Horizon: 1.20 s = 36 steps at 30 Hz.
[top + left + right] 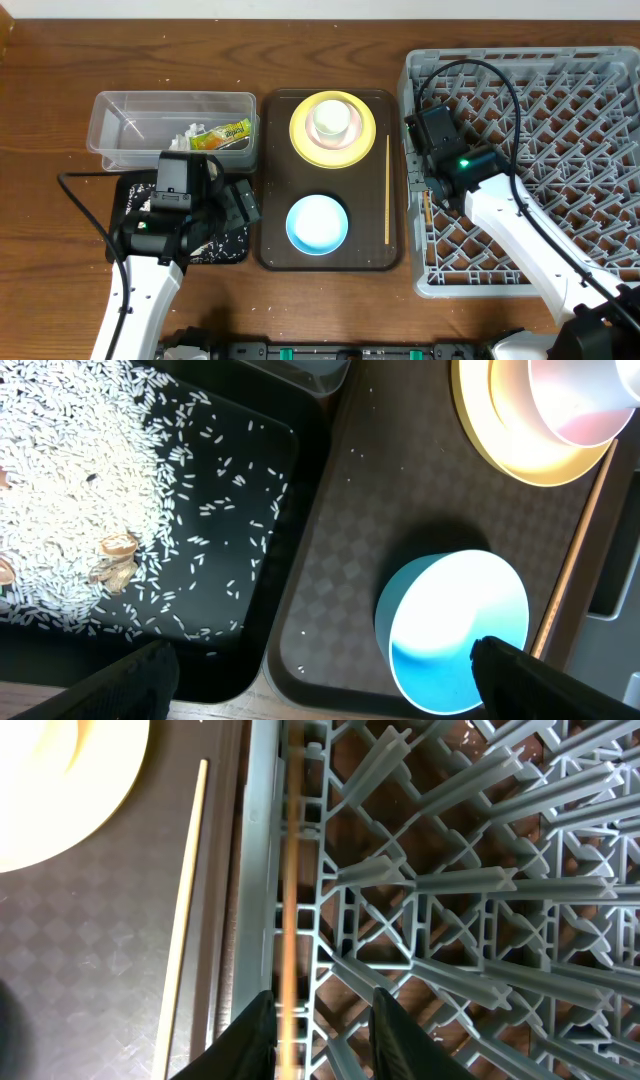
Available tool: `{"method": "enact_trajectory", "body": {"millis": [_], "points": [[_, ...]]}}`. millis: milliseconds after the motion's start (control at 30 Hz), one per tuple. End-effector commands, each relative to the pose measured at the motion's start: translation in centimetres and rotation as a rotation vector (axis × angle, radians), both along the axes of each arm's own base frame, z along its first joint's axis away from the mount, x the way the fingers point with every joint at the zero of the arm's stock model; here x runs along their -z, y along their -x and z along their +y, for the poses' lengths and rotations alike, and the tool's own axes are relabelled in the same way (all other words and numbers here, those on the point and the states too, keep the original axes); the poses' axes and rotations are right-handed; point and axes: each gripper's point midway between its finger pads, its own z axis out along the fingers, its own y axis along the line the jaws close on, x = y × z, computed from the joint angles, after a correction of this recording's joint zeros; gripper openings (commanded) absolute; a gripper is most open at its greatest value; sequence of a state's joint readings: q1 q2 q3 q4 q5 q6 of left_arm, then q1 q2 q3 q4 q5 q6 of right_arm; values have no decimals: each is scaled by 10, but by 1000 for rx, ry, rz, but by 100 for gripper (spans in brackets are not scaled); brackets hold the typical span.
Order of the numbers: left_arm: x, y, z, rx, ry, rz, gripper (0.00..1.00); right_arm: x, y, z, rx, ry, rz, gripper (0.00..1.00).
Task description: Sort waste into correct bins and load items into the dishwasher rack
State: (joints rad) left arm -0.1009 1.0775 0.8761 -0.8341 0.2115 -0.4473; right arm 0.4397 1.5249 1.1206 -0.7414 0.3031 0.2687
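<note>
place: robot test bench | cues: wooden table (40,90), grey dishwasher rack (580,120)

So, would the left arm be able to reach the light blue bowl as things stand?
Probably yes: the open left end effector hovers beside the light blue bowl, nothing between them.

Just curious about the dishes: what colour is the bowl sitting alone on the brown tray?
The bowl is light blue, clearest in the left wrist view.
</note>
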Motion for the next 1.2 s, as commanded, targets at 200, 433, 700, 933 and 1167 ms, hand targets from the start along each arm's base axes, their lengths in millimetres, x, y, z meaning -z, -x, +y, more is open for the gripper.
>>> {"method": "enact_trajectory", "body": {"millis": [200, 433, 700, 933, 1167], "points": [[-6, -3, -1, 5, 7, -14, 96, 3, 1, 6, -17, -43, 16, 31], [-6, -3, -1, 5, 7, -14, 96, -16, 4, 63, -165, -314, 21, 32], [-6, -3, -1, 5, 7, -14, 96, -33, 8, 97, -149, -540, 38, 30], [-6, -3, -1, 5, 7, -14, 96, -27, 11, 103, -147, -475, 21, 30], [-6, -3, -1, 5, 7, -13, 96, -15, 13, 106, -109, -344, -19, 30]]}}
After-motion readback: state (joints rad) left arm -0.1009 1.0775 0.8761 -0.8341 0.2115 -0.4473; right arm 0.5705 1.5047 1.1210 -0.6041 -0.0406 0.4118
